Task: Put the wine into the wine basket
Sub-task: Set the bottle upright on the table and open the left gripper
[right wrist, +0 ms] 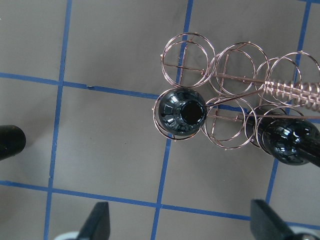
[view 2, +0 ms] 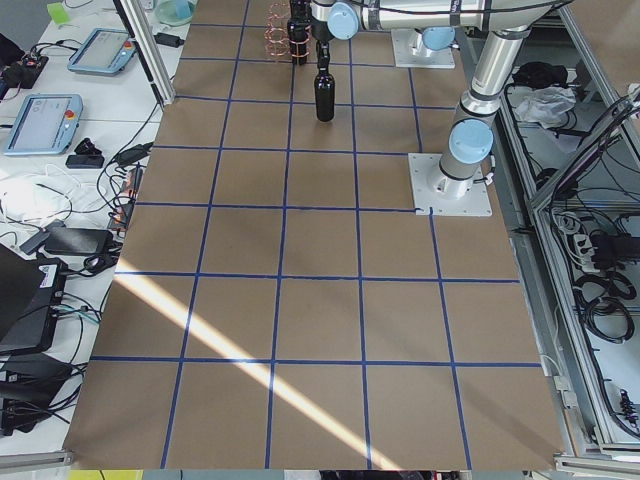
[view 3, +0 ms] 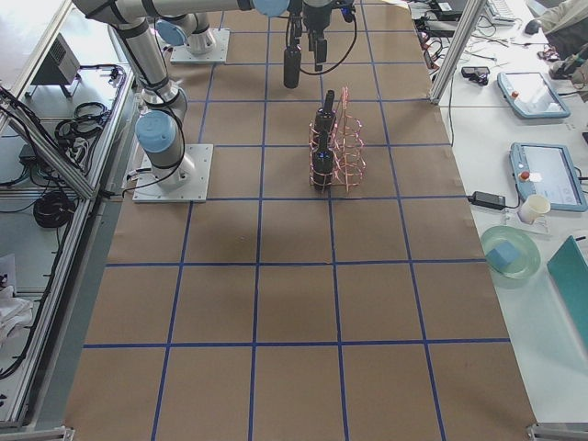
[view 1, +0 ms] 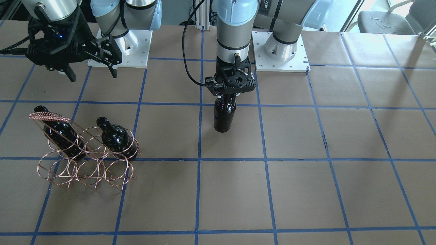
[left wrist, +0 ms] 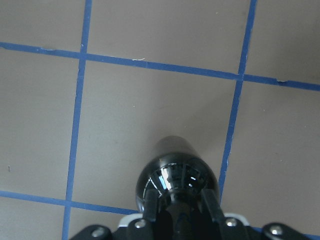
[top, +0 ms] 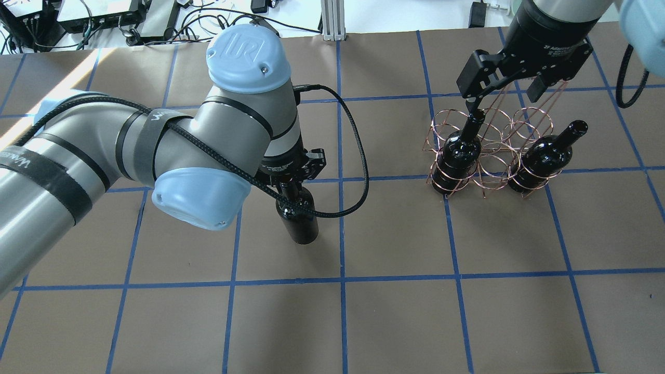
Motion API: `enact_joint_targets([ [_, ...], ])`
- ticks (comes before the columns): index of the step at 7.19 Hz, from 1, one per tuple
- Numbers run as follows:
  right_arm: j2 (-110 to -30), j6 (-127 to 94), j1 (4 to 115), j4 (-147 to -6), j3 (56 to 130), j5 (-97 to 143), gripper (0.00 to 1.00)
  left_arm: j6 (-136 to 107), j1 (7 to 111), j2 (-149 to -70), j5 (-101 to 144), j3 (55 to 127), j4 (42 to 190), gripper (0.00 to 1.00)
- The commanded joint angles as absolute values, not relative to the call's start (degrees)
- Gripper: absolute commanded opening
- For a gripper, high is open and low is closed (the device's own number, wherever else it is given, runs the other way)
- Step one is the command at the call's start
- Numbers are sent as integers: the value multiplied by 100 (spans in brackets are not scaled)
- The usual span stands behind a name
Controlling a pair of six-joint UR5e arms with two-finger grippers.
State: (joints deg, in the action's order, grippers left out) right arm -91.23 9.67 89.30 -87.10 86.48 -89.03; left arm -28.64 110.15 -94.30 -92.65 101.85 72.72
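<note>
My left gripper (view 1: 225, 98) is shut on the neck of a near-black wine bottle (view 1: 224, 117), held upright at mid-table with its base at or just above the paper. The left wrist view shows the bottle (left wrist: 176, 167) straight below the gripper (left wrist: 182, 216). The copper wire wine basket (view 1: 87, 163) stands toward my right side and holds two alike bottles (view 1: 60, 133) (view 1: 114, 136) upright in its rings. My right gripper (view 1: 92, 75) hangs open and empty above the basket (top: 488, 156). In the right wrist view its fingertips (right wrist: 97, 222) are spread wide beside the basket (right wrist: 227, 70).
The table (top: 395, 311) is covered in brown paper with a blue tape grid. Both arm bases (view 1: 279, 51) sit on white plates at the robot's edge. Tablets and cables (view 2: 60, 120) lie on side benches off the table.
</note>
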Motion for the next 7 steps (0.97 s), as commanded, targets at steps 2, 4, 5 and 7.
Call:
enact_joint_targets([
  [2, -9114, 967, 8930, -8710, 8648, -8903, 100, -2857, 11030, -9483, -9264, 10195, 7269, 0],
  [4, -9123, 975, 8930, -8719, 8648, -8903, 100, -2883, 11065, -9519, -9246, 10187, 7269, 0],
  [5, -9123, 976, 8930, -8719, 8648, -8903, 100, -2883, 11065, -9527, -9263, 10187, 7269, 0],
  [7, -9123, 976, 8930, -8719, 8648, -8912, 100, -2822, 11065, -9501, -9299, 10187, 7277, 76],
])
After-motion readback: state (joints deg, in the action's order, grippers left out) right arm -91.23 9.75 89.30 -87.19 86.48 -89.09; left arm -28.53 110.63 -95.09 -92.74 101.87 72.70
